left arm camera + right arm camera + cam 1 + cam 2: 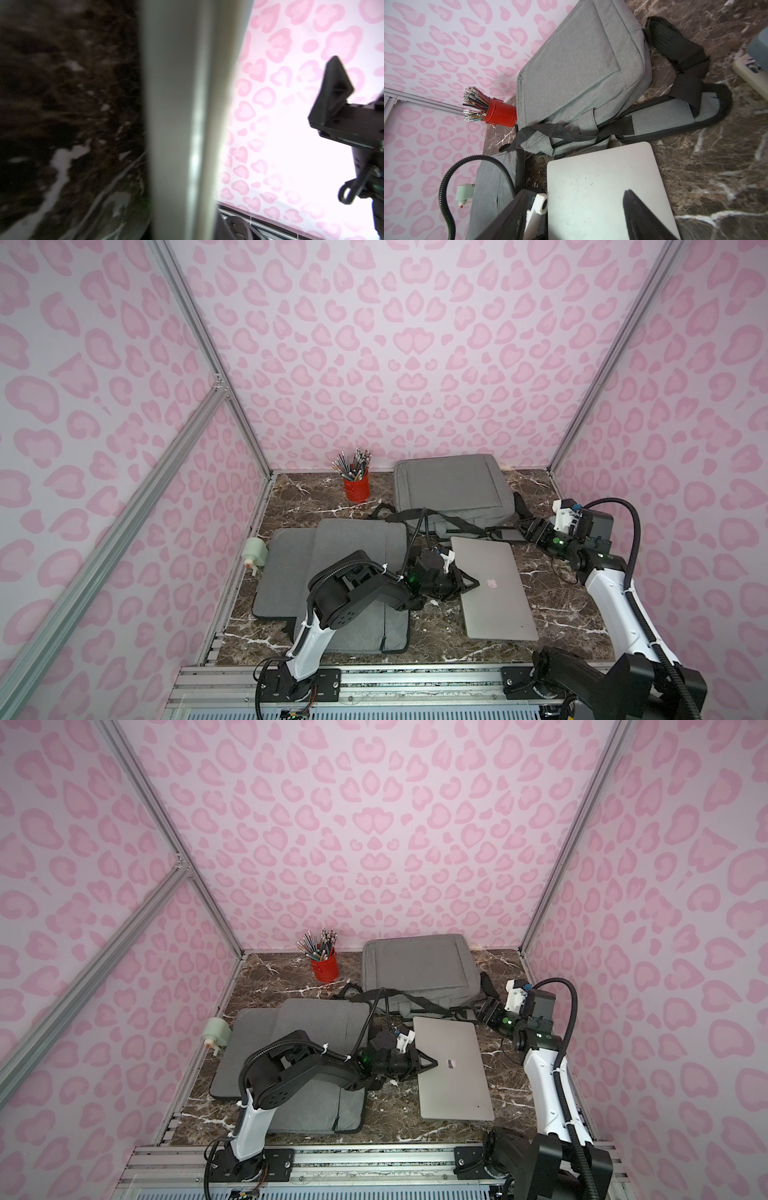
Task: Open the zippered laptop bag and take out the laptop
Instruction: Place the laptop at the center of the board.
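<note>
Matt metal laptop (494,589), cloth bag (357,585)

Laptop (494,587) tilted on the worktop (552,614), left edge raised, right of centre. Laptop bag (357,547) flat to its left, overlapping a flat pad (282,572) further left. Backpack (451,489) behind the laptop, against the back wall, straps trailing forward. Pencil cup (356,487) left of the backpack. Small bottle (254,553) at the left edge, beside the pad. Left end effector (467,585) over the laptop's left edge; right end effector (524,527) just behind the laptop's far right corner.
</note>
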`<state>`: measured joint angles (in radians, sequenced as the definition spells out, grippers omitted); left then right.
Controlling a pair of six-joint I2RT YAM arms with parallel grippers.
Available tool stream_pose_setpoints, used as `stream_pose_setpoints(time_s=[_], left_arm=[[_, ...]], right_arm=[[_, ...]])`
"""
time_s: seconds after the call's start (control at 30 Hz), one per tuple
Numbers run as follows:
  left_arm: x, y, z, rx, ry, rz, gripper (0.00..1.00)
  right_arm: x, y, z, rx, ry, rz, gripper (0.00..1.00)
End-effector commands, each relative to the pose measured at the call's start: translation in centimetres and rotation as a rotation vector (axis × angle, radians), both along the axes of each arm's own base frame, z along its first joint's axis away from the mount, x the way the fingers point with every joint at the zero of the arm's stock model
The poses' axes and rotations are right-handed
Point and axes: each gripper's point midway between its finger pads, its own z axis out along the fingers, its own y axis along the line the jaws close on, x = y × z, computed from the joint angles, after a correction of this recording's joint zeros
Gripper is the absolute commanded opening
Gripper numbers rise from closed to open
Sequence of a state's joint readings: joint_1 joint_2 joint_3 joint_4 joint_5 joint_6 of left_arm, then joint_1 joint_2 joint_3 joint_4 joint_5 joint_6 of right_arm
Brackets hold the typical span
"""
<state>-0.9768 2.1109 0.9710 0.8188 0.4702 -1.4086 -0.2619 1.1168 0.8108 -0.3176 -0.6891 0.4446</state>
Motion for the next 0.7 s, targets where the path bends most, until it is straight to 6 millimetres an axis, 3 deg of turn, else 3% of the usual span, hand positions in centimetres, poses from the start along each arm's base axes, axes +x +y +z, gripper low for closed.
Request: stream_pose_setpoints(time_s=[0.0, 0.27, 0.67], left_arm=[[-0.2, 0.1, 0.7, 0.008, -0.025, -0.03, 0.34], [-0.2, 1.9, 0.0, 0.175, -0.05, -0.084, 0.51], [0.8, 4.7, -1.2, 0.348, -0.05, -0.133, 0.54]], right_arm=[[0.2, 0.0, 0.1, -0.013, -0.017, 0.008, 0.73], [0.1, -0.3, -0.4, -0.036, -0.007, -0.002, 0.74], [-0.3, -0.2, -0.5, -0.045, -0.015, 0.003, 0.75]])
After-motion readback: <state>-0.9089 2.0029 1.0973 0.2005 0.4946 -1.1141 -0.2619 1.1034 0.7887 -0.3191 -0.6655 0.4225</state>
